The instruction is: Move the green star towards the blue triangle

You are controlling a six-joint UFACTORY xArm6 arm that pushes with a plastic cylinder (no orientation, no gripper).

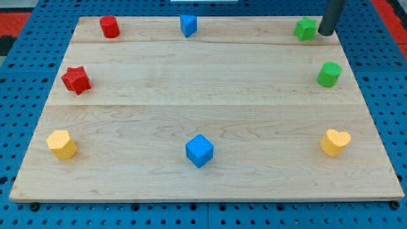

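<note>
The green star (306, 28) lies at the view's top right of the wooden board (203, 83). The blue triangle (188, 25) lies at the top edge, a little left of centre, far to the star's left. My tip (325, 34) stands just to the right of the green star, close to it; I cannot tell whether it touches. The dark rod rises out of the view's top.
A green cylinder (329, 74) is at the right edge below the star. A yellow heart (334, 142) is at the bottom right, a blue cube (199, 151) at bottom centre, a yellow hexagon (62, 144) at bottom left. A red star (76, 79) and red cylinder (109, 27) are on the left.
</note>
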